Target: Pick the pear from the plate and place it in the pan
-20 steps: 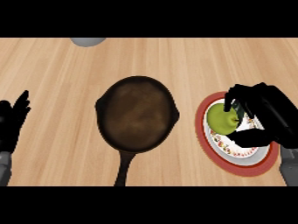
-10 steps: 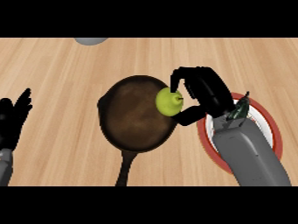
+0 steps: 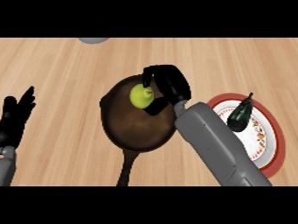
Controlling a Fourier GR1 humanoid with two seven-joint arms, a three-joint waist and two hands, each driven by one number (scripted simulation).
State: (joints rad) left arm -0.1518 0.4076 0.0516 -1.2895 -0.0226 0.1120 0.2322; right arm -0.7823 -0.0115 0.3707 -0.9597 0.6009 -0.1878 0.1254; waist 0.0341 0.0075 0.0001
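A yellow-green pear (image 3: 140,96) is held over the upper part of a dark cast-iron pan (image 3: 135,127), and my right hand (image 3: 168,85) is shut on it, fingers curled over its top and thumb beneath. The pan's handle points toward the lower edge of the view. To the right lies a red-rimmed white plate (image 3: 272,131), partly covered by my right forearm. Over at the far left my left hand (image 3: 12,120) rests open, fingers up, away from everything.
A dark green elongated vegetable (image 3: 239,116) lies on the plate. A grey round object (image 3: 94,40) shows at the counter's top edge. Bare wooden counter (image 3: 54,74) surrounds the pan.
My right hand took the pear off the plate and carried it left, from the plate to over the pan. The dark vegetable on the plate is now uncovered. My left hand stayed put.
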